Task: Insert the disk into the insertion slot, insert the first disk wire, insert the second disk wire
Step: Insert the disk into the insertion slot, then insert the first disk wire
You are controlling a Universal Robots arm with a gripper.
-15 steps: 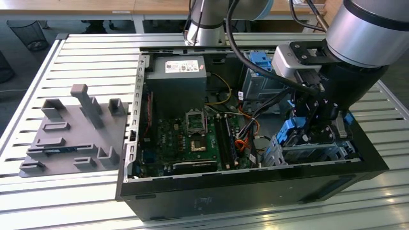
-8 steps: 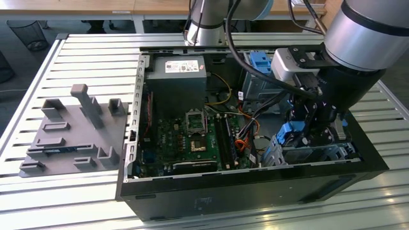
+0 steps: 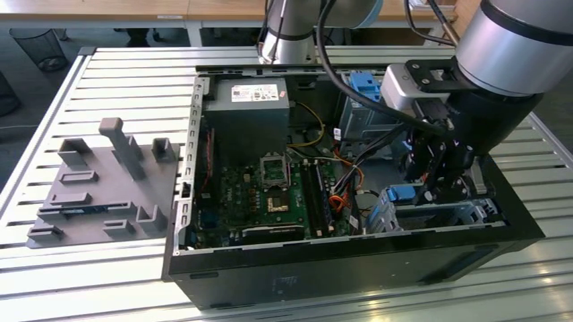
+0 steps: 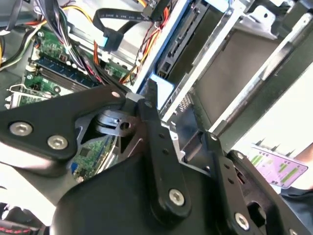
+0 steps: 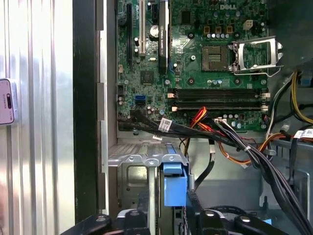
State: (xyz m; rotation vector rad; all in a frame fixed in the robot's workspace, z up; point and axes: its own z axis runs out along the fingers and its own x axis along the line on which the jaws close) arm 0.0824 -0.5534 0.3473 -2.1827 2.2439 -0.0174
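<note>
The disk [image 5: 175, 183] stands on edge in its bright blue caddy, lowered into the insertion slot [image 5: 138, 169], a silver sheet-metal cage in the case's corner. In the exterior view the disk's blue end [image 3: 400, 194] shows beside the insertion slot [image 3: 447, 216]. My gripper [image 3: 437, 191] reaches down into that corner. In both wrist views its black fingers straddle the blue caddy, and the gripper [image 5: 168, 211] is closing on the disk. The second wrist view shows the gripper [image 4: 178, 115] against the caddy's blue edge [image 4: 162, 81], with the cage wall [image 4: 234, 63] alongside.
An open black computer case [image 3: 358, 258] lies on a slatted metal table [image 3: 134, 74]. Loose black, orange and yellow cables [image 5: 230, 142] cross between the motherboard [image 5: 195, 58] and the cage. A taller grey bay with a blue latch [image 3: 366, 86] stands behind. A grey fixture plate [image 3: 98, 188] sits on the exterior view's left.
</note>
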